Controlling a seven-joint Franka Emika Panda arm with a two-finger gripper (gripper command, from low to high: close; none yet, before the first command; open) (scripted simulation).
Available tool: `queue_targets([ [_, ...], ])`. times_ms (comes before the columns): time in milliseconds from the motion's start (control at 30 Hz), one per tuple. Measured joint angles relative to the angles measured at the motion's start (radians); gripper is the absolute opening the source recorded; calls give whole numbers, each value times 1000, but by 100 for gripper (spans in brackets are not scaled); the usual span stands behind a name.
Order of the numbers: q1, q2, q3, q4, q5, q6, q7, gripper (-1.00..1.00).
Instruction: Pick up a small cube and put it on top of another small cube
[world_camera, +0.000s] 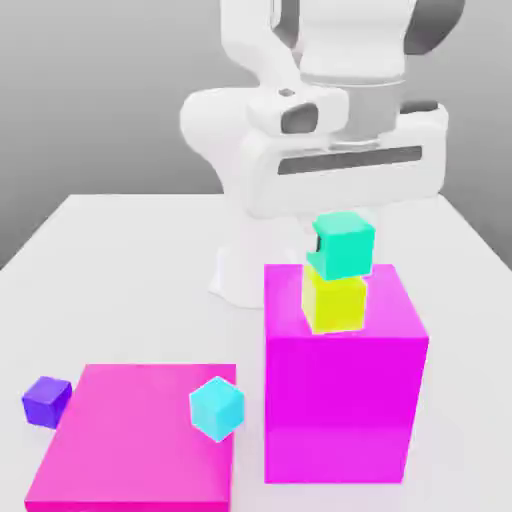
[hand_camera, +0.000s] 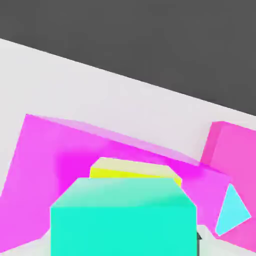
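Two small cubes stand stacked on the tall magenta block (world_camera: 345, 400): the yellow cube (world_camera: 334, 302) sits on the block's top, and the teal cube (world_camera: 345, 250) rests on the yellow one. The teal cube overhangs a little toward the exterior view's right and looks slightly turned against the cube below, so we judge the stack placed but not squarely aligned. The tall block gives the yellow cube a raised seat, well apart from the clutter lower down.

Directly over the stack hangs the gripper (world_camera: 342, 238), pointing down, with the arm's white hand just above the teal cube. A dark part of it shows at the cube's side toward the exterior view's left, close against the face. We cannot tell whether the gripper is clamped on the teal cube or has let go, nor how wide it stands.

On the table (world_camera: 130, 260), a flat magenta slab (world_camera: 120, 440) lies to the exterior view's left of the block. A pale cyan cube (world_camera: 217, 408) sits tilted at the slab's edge, and a purple cube (world_camera: 46, 401) rests beside the slab.
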Motion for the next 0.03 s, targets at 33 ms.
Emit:
queue_targets([
  [33,0,0,0,0,0,0,0,100],
])
